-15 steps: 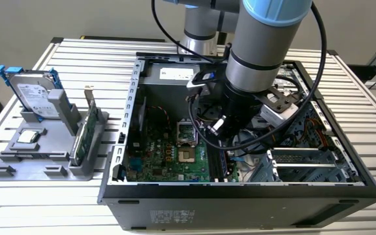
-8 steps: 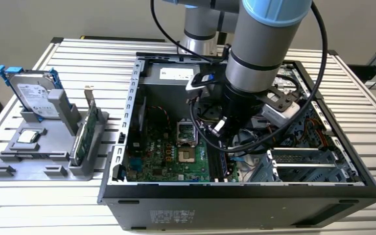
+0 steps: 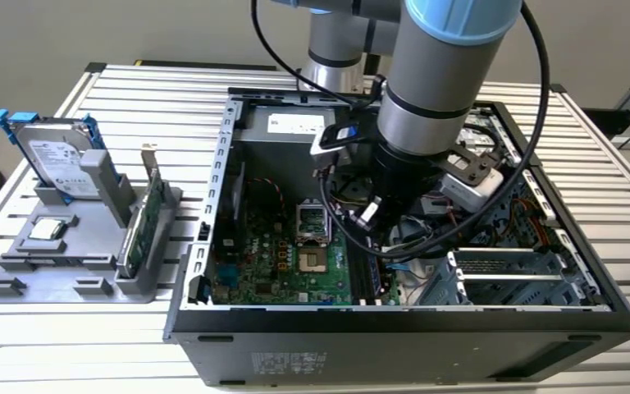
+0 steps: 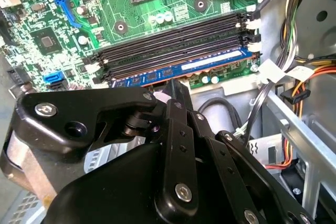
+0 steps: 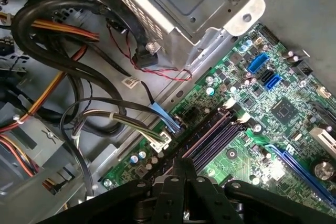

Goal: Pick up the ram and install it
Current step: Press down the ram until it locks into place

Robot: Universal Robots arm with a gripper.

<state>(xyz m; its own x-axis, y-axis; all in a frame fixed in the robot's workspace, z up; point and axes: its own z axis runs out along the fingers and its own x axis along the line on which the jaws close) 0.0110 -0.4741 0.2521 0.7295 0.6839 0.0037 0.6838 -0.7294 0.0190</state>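
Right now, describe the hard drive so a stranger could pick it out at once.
On the slatted table, on the exterior view's left of the open computer case, stands a grey holder. The hard drive stands upright in it: a boxy silver unit with blue rails, unlike the thin green card beside it.

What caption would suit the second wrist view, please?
Gripper holding the ram at the motherboard's memory slots.

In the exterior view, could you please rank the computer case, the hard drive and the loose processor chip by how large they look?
1. The computer case, by far the largest.
2. The hard drive, standing upright in the grey holder.
3. The processor chip, lying flat on that holder, smallest.
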